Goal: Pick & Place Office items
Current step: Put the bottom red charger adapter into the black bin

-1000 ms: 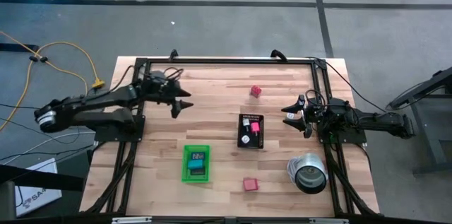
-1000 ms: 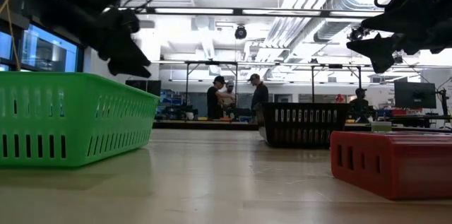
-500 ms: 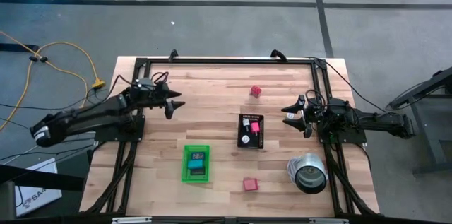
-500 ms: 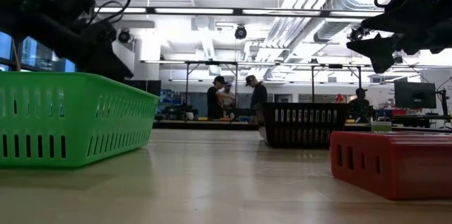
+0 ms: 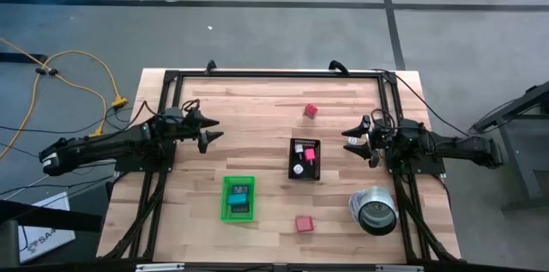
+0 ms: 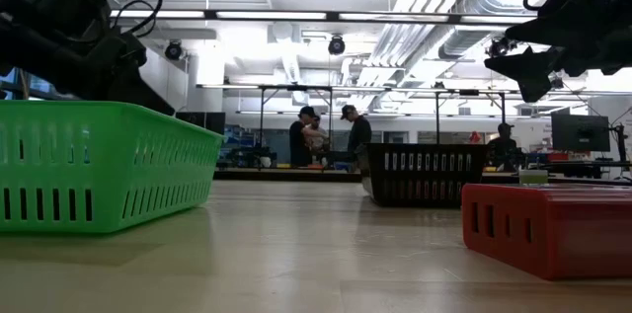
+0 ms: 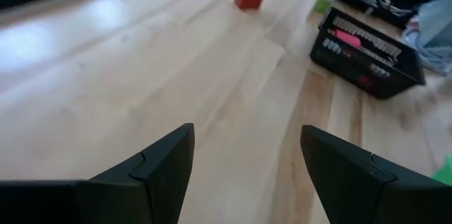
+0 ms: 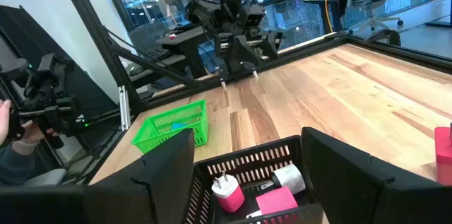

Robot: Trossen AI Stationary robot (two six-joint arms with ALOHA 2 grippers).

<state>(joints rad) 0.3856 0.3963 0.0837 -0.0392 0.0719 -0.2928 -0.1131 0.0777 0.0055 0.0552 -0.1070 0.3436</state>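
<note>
Some office items already lie sorted: a few in the green tray (image 5: pixel 238 197) at the near left-centre, pink and white pieces in the black tray (image 5: pixel 305 159) mid-tabletop. By my reading, two red pieces remain loose: one (image 5: pixel 310 111) at the far centre, one (image 5: pixel 302 223) near the front edge. The left gripper (image 5: pixel 208 127) hovers over the tabletop's left side, fingers spread and empty. The right gripper (image 5: pixel 351 139) waits at the right, also spread and empty, facing the black tray.
</note>
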